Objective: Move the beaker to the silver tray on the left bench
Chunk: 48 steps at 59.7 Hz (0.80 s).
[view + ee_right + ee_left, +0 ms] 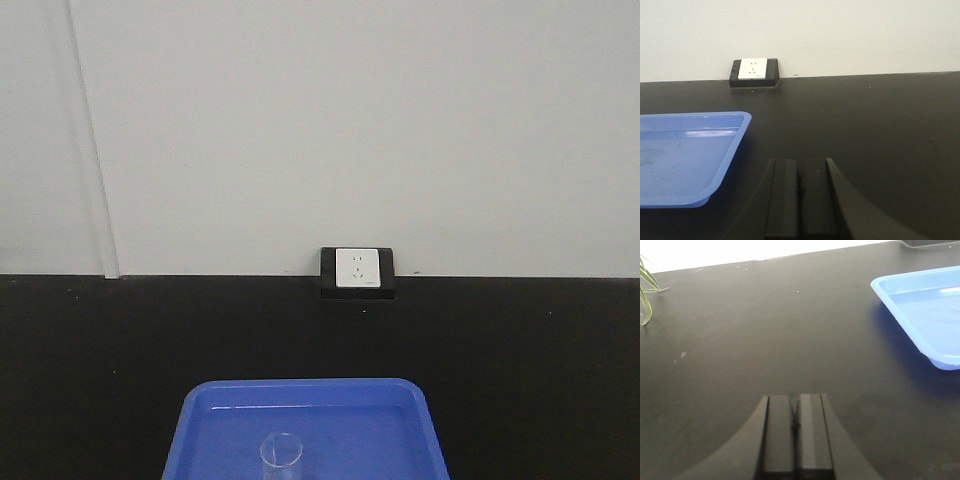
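Note:
The beaker (282, 458), a small clear glass cylinder, stands in a blue plastic tray (310, 400) at the bottom of the front view. The silver tray is out of view. My left gripper (795, 402) is shut and empty, low over the black worktop, left of the blue tray (920, 315). My right gripper (800, 167) is shut and empty, low over the worktop, right of the blue tray (685, 160). The beaker does not show in either wrist view.
A white wall socket in a black housing (358, 272) sits at the back edge of the black bench, also in the right wrist view (754, 72). Green plant leaves (647, 290) reach in at the far left of the left wrist view.

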### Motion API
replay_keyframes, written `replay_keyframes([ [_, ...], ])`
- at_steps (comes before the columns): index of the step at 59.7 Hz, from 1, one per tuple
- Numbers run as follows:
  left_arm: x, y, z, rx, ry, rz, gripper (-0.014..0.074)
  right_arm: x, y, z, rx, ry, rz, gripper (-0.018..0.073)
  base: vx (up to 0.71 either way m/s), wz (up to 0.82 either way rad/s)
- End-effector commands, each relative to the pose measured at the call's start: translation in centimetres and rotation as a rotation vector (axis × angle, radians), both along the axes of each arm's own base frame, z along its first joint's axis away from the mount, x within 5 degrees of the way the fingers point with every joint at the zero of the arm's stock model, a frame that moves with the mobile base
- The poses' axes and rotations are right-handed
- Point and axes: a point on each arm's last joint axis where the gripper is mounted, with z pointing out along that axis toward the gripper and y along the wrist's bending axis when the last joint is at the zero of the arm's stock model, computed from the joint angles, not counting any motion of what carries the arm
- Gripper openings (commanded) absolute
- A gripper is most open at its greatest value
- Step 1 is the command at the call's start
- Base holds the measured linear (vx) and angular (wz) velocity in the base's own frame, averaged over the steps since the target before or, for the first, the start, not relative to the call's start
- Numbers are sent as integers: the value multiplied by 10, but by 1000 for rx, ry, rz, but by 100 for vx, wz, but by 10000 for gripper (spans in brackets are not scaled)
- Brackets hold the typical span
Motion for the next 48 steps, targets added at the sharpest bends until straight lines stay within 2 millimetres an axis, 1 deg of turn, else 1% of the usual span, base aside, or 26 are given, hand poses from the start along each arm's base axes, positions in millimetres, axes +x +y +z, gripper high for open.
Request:
replay_keyframes([
  [1, 2, -1, 0, -5, -62, -10, 1, 0, 1, 6, -1, -87, 10, -11, 0, 0],
  [22, 2, -1, 0, -5, -62, -10, 1, 0, 1, 7, 1, -102, 14, -11, 0, 0],
  [29, 2, -1, 0, -5, -62, -10, 1, -1, 3, 16, -12, -181, 29, -11, 0, 0],
  [36, 2, -1, 0, -5, -62, -10, 1, -6, 5, 47, -34, -370, 58, -11, 0, 0],
  [40, 2, -1, 0, -5, -62, -10, 1, -12, 6, 77, -47, -467, 65, -11, 0, 0],
  [45, 2, -1, 0, -5, -62, -10, 1, -9, 6, 107, -80, -491, 62, -11, 0, 0],
  [48, 2, -1, 0, -5, -62, -10, 1, -2, 7, 129, -110, -486, 59, -11, 0, 0],
])
